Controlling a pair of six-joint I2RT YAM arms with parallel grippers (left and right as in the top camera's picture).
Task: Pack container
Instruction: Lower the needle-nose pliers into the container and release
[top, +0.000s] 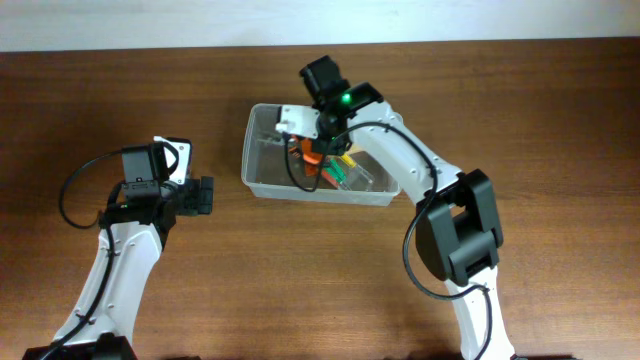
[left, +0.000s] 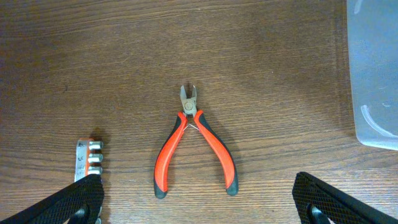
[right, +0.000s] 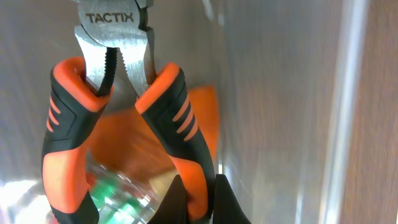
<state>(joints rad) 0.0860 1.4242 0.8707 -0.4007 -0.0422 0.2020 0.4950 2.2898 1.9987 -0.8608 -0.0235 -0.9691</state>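
Note:
The clear plastic container (top: 262, 170) sits at the table's middle back; its corner shows in the left wrist view (left: 376, 74). My right gripper (top: 318, 150) is inside it, shut on one handle of orange-and-black TACTIX pliers (right: 112, 106), fingers pinching at the bottom of the right wrist view (right: 198, 199). Green, yellow and orange tools (top: 340, 172) lie in the container. My left gripper (left: 199, 202) is open over the table at the left (top: 203, 196), above small orange-handled cutters (left: 194, 146) lying flat, jaws pointing away.
A small orange-and-metal bit holder (left: 89, 158) lies on the wood beside my left gripper's left finger. The table is dark brown wood (top: 300, 280). The right arm's body (top: 460, 225) stands right of the container.

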